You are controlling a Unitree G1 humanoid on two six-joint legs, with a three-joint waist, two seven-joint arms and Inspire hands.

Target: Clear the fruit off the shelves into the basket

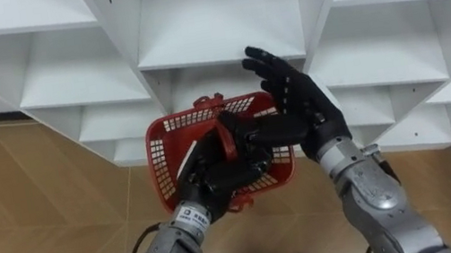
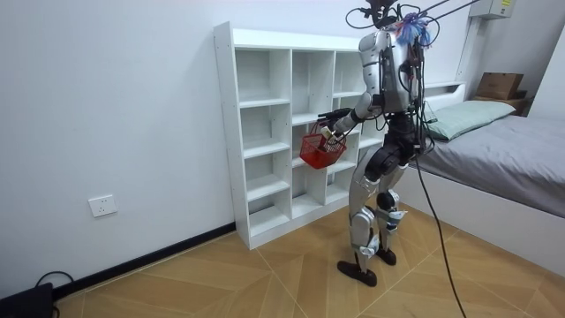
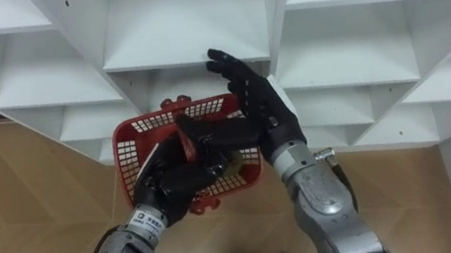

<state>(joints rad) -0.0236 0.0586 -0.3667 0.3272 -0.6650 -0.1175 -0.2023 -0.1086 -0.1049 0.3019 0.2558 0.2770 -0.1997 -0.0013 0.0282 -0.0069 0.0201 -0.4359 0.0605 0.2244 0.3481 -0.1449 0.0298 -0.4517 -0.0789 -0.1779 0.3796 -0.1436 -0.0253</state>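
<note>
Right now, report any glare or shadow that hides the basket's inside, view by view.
Left eye view: no glare, even light; the dark left hand and right hand, not shadow, cover the inside of the red basket. Right eye view: the same. Room view: soft light, white shelf compartments mildly shaded, basket too small to see into.

Both eye views look steeply down from the robot's head, close above the left hand point(image 1: 216, 181) and the right hand point(image 1: 299, 101). The white shelf unit point(image 1: 218, 19) lies just beyond the hands and the wood floor point(image 1: 29, 203) beneath them. The right eye view sits slightly aside, so the red basket point(image 1: 162, 168) at the hands falls further left. The room view stands well off, facing the shelf unit and the robot's side, and shares the hands, red basket and shelf unit.
</note>
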